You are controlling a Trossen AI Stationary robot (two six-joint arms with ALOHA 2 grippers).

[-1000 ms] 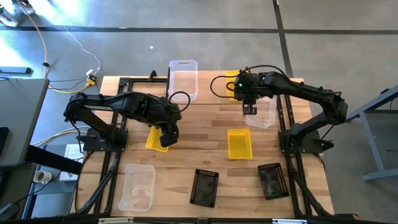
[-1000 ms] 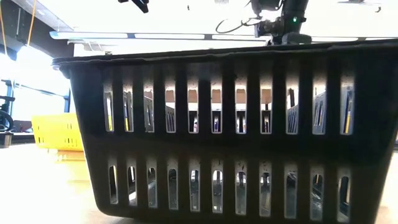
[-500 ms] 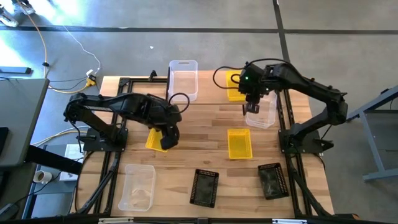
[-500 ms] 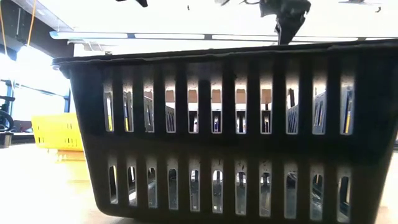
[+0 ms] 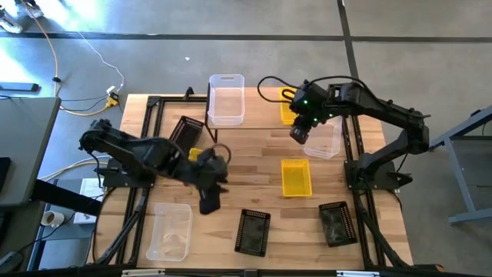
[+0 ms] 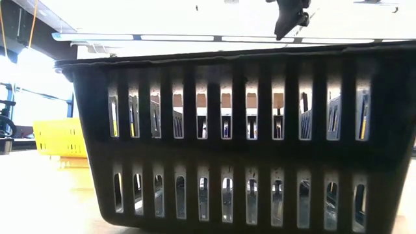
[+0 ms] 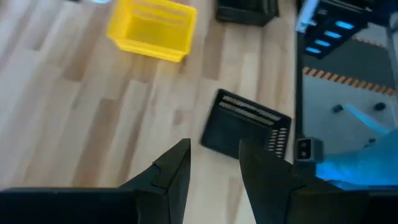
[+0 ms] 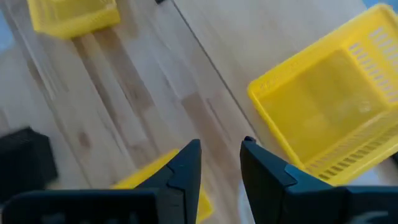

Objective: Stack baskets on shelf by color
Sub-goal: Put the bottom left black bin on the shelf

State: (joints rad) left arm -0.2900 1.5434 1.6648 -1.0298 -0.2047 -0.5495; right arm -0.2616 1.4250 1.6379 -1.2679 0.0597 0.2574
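Note:
In the high view my left gripper (image 5: 209,203) is open and empty over bare table, near a yellow basket (image 5: 197,157) and a black basket (image 5: 187,131). Its wrist view shows the fingers (image 7: 214,163) above a black basket (image 7: 245,127), with a yellow basket (image 7: 152,28) beyond. My right gripper (image 5: 298,134) hovers open and empty beside a clear basket (image 5: 327,138), near the shelf (image 5: 261,115). A yellow basket (image 5: 287,108) and a clear basket (image 5: 226,98) sit at the far side. In the right wrist view, a yellow basket (image 8: 329,112) lies beyond the gripper (image 8: 221,149).
On the table's middle and near part rest a yellow basket (image 5: 296,178), two black baskets (image 5: 254,231) (image 5: 336,223) and a clear basket (image 5: 169,231). In the low view, a black basket (image 6: 240,136) fills the picture and a yellow one (image 6: 58,136) sits at left.
My left gripper has swung away from the yellow basket toward the table's near edge. Moving aside, the arm has uncovered a black basket behind it. My right gripper has risen from the clear basket's rim, shifted slightly toward the table's left and tipped.

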